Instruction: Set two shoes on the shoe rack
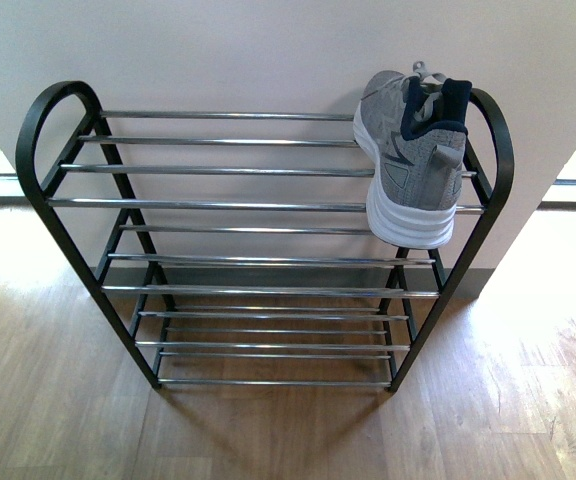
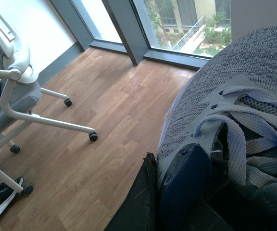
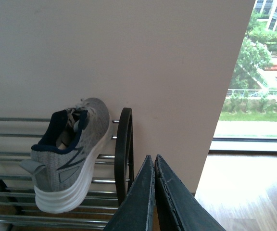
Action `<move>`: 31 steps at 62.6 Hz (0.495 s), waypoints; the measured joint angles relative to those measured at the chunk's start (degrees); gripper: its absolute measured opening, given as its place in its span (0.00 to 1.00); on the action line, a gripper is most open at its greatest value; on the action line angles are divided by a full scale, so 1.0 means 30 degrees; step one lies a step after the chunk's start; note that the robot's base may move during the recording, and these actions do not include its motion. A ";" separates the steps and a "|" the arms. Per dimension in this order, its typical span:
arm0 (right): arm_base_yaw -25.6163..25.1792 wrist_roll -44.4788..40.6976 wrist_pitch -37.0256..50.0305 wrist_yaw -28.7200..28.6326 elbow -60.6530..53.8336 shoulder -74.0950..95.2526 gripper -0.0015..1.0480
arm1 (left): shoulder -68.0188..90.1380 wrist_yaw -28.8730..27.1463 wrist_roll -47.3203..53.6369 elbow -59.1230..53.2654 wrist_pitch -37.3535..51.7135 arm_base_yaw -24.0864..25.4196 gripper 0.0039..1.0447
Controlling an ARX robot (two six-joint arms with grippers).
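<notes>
Grey knit lace-up sneaker with white sole and navy lining [image 1: 413,160]: one shoe of the pair, already set on the top tier of the low shoe rack of black side frames and chrome rods [image 1: 228,203]. From the robot's front it lies at about two o'clock on the rack, hard against the right end frame. Its toe points to twelve o'clock, toward the pale wall [image 3: 129,57], and its heel to six o'clock, jutting past the front rod. The remaining tiers carry nothing, so by this evidence the task is half complete.

A second grey knit sneaker [image 2: 234,96] fills the left wrist view, hanging high above the wooden plank floor [image 2: 109,125]. The left gripper [image 2: 150,183] appears clamped on its navy collar, though only one dark finger shows, lying against the outside of the collar. This shoe remains to be set on the rack; free rod space lies from nine to twelve o'clock.

The right gripper [image 3: 154,161] is pressed together and carries nothing. It stands outside the right end frame, apart from the shelved sneaker.
</notes>
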 joint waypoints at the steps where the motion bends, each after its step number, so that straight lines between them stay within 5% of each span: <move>1: 0.0000 0.0000 -0.0146 0.0007 -0.0109 -0.0240 0.01 | 0.0000 0.0000 0.0000 0.0000 0.0000 0.0000 0.01; 31: 0.0000 0.0000 -0.2987 -0.0029 -0.1676 -0.4969 0.01 | 0.0000 -0.0015 0.0000 0.0000 0.0000 0.0000 0.01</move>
